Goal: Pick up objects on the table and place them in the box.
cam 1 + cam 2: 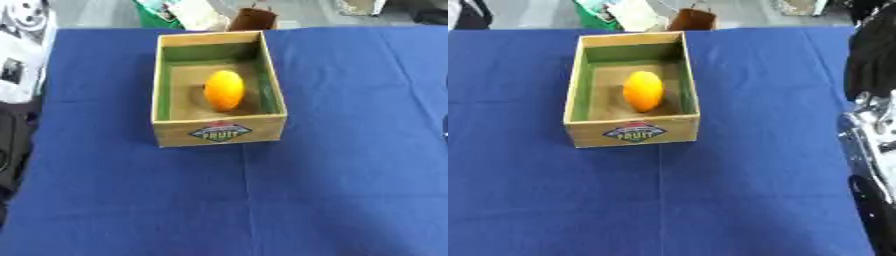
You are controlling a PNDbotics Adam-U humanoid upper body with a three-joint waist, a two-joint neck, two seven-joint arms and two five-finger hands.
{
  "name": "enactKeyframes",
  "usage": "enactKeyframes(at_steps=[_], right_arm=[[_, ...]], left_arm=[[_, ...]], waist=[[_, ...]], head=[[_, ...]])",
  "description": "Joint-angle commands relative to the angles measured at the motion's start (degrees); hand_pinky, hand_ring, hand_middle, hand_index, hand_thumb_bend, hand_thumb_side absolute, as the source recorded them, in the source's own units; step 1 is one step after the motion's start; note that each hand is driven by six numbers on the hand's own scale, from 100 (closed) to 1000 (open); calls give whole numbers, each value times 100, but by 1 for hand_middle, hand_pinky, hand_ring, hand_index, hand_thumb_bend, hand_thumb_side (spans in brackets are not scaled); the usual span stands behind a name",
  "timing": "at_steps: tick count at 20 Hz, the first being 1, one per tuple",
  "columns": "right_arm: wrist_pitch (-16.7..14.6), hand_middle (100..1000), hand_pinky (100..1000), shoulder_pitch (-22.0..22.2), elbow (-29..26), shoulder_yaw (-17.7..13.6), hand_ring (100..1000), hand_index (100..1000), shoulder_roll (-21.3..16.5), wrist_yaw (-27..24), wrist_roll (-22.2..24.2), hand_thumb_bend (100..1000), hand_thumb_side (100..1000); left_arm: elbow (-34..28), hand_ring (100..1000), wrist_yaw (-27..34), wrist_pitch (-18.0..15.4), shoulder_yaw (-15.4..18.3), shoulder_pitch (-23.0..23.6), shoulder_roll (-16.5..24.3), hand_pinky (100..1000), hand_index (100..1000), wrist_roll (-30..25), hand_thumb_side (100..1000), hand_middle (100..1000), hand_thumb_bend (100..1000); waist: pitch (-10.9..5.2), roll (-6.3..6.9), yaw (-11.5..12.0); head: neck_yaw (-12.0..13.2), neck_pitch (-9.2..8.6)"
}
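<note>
The robot's right arm [872, 135] showed only at the right edge of the right eye view, a run of black casing and silver joints; its hand could not be made out there, so whether the fingers were spread or curled could not be told. The left arm showed at the left edge of the left eye view.

Well to the left of that arm, across bare blue cloth, stood the box [633, 134], a shallow wooden crate with green inner walls and a "FRUIT" label [634, 133] on its near wall. Its long axis ran away from the robot, and it sat slightly askew on the bench [710, 200].

Inside the box lay an orange, nearly round fruit [643, 91], resting on the brown floor about midway along, closer to the right wall than to the left. It touched no wall that could be seen. Nothing stood between the arm and the box.

Beyond the far edge of the bench, behind the box, sat a brown container [253, 19] and some green and pale clutter [175, 12]. The robot's own left arm, white and black [19, 50], lay off the left side.
</note>
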Motion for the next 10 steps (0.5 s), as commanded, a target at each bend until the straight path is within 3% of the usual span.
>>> enactKeyframes(at_steps=[1,7,8,9,10], right_arm=[[-61,742,768,-32,-81,-88,765,838,-198,65,-31,100,1000],[-136,744,767,-55,-81,-139,765,838,-215,84,-115,100,1000],[-149,743,767,-57,-81,-149,764,838,-210,91,-116,100,1000],[-159,743,767,-57,-81,-158,764,838,-204,96,-117,100,1000],[-164,743,766,-59,-81,-166,764,840,-201,99,-119,100,1000]], left_arm=[[-680,645,463,251,244,229,341,600,785,467,461,667,174],[-1605,630,1380,535,627,1207,602,606,776,1306,526,657,250],[-1721,628,1494,554,691,1346,630,609,773,1453,640,654,313],[-1828,627,1600,559,749,1466,645,609,772,1613,658,653,314],[-1915,623,1702,561,806,1571,645,612,771,1781,822,650,289]], waist=[[-68,-30,25],[-23,-112,98],[-21,-126,112],[-21,-138,123],[-23,-149,136]], head=[[6,-106],[59,-303],[65,-317],[69,-323],[71,-327]])
